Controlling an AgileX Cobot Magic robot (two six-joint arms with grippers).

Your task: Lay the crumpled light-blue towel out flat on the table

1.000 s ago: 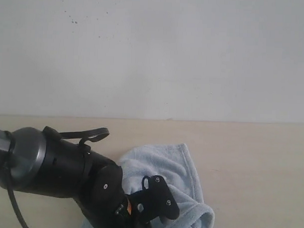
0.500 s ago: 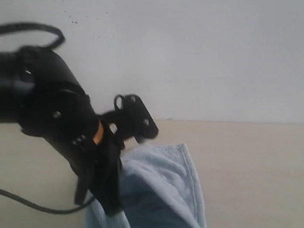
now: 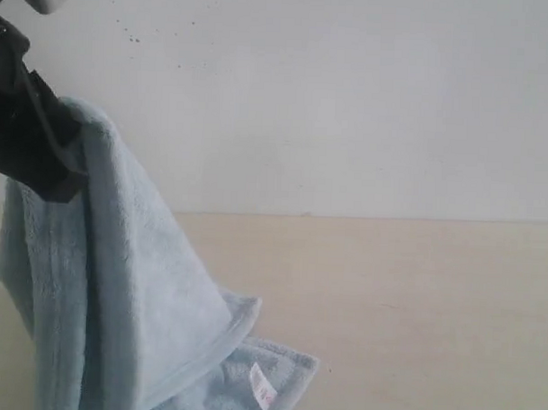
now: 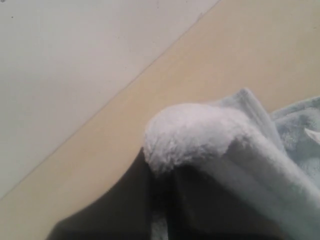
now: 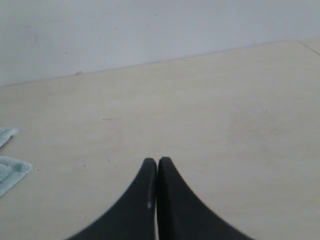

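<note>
Exterior view: left gripper [image 3: 55, 157] clamps the fleecy pale-blue towel [image 3: 118, 289], held aloft; its tagged lower corner lies on the smooth beige table [image 3: 432, 309]. Left wrist view: rounded plush fold between dark fingers [image 4: 120, 205]. Right wrist view: tapered right gripper [image 5: 157, 172] closed, empty.

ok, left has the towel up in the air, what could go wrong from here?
The left gripper pinches one folded bunch of the towel; it hangs doubled, so it may land folded.
The right gripper is shut over the table, apart from the towel, so no second corner is held.

Tag [image 3: 261, 386] on towel [image 3: 119, 254] — red print, unreadable.
</note>
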